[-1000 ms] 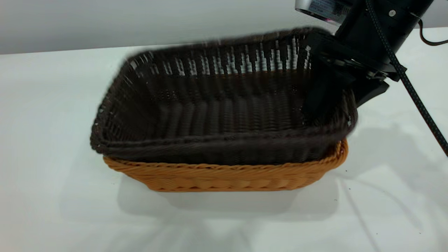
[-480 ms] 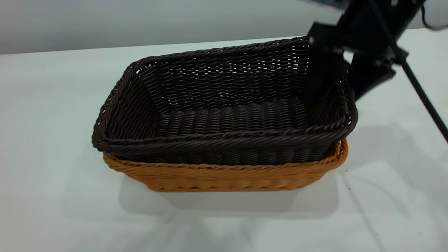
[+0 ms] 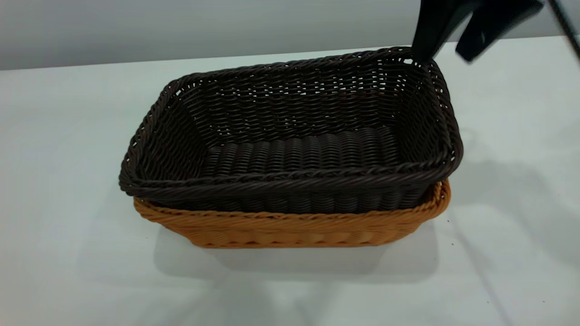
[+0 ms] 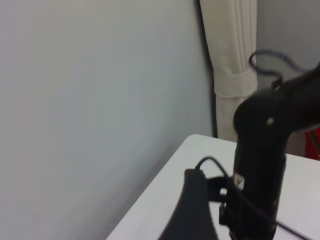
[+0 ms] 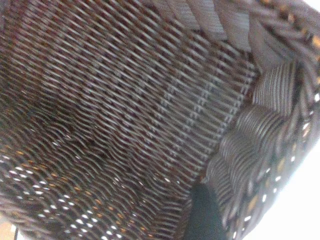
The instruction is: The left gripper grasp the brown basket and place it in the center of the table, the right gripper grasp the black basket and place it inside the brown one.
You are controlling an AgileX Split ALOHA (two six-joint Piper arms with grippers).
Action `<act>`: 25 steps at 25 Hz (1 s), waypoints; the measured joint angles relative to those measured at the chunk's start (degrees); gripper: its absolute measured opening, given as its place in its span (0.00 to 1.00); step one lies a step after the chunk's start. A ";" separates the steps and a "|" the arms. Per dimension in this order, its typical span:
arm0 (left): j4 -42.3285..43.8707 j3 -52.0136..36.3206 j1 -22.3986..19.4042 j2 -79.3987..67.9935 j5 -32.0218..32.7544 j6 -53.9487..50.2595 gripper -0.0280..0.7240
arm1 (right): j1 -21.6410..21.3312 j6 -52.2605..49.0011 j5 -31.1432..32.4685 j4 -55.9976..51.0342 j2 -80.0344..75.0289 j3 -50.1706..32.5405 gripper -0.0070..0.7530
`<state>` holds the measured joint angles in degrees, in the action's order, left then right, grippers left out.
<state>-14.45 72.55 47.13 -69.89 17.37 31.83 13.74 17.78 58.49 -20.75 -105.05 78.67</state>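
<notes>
The black basket (image 3: pixel 290 136) sits nested inside the brown basket (image 3: pixel 290 228) in the middle of the white table (image 3: pixel 68 136). Only the brown basket's rim and lower wall show beneath it. My right gripper (image 3: pixel 443 56) is open and empty, raised just above the black basket's far right corner, apart from the wall. In the right wrist view one finger (image 5: pixel 202 215) hangs over the inside of the black basket (image 5: pixel 110 100). My left gripper (image 4: pixel 194 212) is out of the exterior view, up near the grey wall, holding nothing that I can see.
A black arm with cables (image 4: pixel 265 160) reaches down over the table in the left wrist view, with a white curtain (image 4: pixel 230 60) behind it. A grey wall (image 3: pixel 181 27) runs along the table's far edge.
My right gripper opened, let go of the black basket's right wall and rose up and away. The black basket settled level in the brown basket and stopped moving.
</notes>
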 joint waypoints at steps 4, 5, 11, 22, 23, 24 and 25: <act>0.05 0.00 0.00 1.16 1.35 0.00 0.77 | 0.00 -0.11 -0.05 0.00 5.59 0.00 0.60; 0.05 0.00 0.00 1.59 2.11 0.00 0.76 | 0.00 -0.11 -0.05 -0.05 7.25 0.00 0.57; 0.11 0.00 0.00 5.41 5.96 0.00 0.50 | 0.05 -0.11 -1.10 -1.04 17.46 0.00 0.28; 2.27 -0.19 0.00 10.31 14.26 -4.18 0.04 | 0.05 0.10 -2.79 -0.83 39.10 -0.30 0.01; 3.54 -0.23 0.00 10.37 15.22 -5.29 0.04 | 0.05 0.10 -3.63 -0.20 41.25 -0.69 0.01; 4.51 -0.23 0.00 10.51 16.10 -6.46 0.04 | 0.05 0.10 -4.38 0.48 43.43 -1.13 0.01; 5.82 -0.26 0.00 10.69 17.41 -7.60 0.04 | 0.05 0.10 -5.06 1.36 45.30 -1.79 0.01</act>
<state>-8.63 72.29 47.13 -59.20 34.78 24.23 13.79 17.89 53.43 -19.40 -59.75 76.88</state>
